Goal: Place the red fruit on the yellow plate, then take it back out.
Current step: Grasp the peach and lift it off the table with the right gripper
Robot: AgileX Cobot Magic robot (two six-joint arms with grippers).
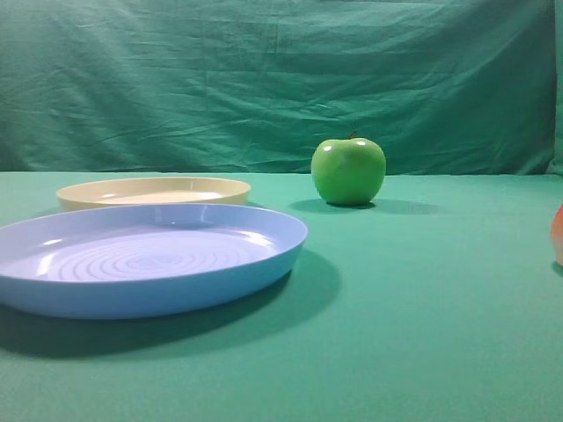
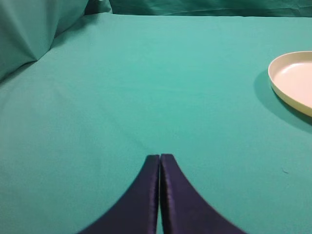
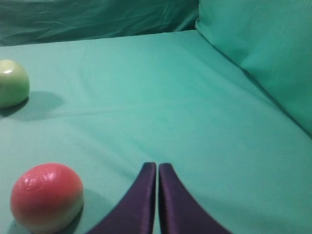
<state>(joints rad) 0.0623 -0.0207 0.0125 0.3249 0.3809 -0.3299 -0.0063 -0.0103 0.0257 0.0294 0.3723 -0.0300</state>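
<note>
The red fruit [image 3: 46, 196] rests on the green cloth at the lower left of the right wrist view, and only its edge [image 1: 558, 233] shows at the right border of the exterior view. My right gripper [image 3: 157, 165] is shut and empty, to the right of the fruit and apart from it. The yellow plate [image 1: 154, 190] sits at the back left, behind the blue plate; its rim [image 2: 287, 90] shows at the right edge of the left wrist view. My left gripper [image 2: 160, 157] is shut and empty over bare cloth, well left of that plate.
A large light-blue plate [image 1: 145, 294] with concentric rings stands at the front left. A glossy green apple [image 1: 348, 170] sits toward the back, right of the yellow plate, and the same apple [image 3: 11, 83] shows far left. Green cloth backdrop rises behind and at both sides.
</note>
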